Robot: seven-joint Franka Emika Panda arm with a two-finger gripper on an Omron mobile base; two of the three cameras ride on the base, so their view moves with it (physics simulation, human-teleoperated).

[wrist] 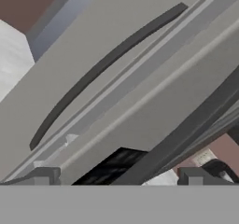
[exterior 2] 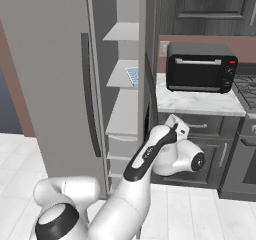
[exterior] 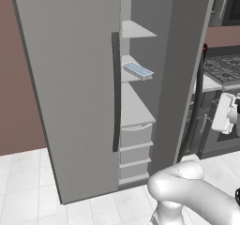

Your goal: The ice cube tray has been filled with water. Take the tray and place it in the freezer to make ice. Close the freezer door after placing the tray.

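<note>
The small flat white ice cube tray (exterior: pixel 138 71) with its pale-blue glossy water cells (exterior: pixel 137 69) lies on a white shelf (exterior: pixel 132 77) of the tall grey freezer (exterior: pixel 70 78), at the shelf's front edge, so placing looks done and closing is what remains. The tall grey freezer door (exterior: pixel 180 74) with the dark curved handle stands ajar. The gripper (wrist: pixel 116 178), empty, points at it with its fingers spread apart, touching nothing.

One fridge (exterior: pixel 70 102) with two dark handles (exterior: pixel 115 93), three drawers (exterior: pixel 136 136) inside; one ice tray (exterior: pixel 138 71), one toaster oven (exterior 2: pixel 200 67) right of it
</note>
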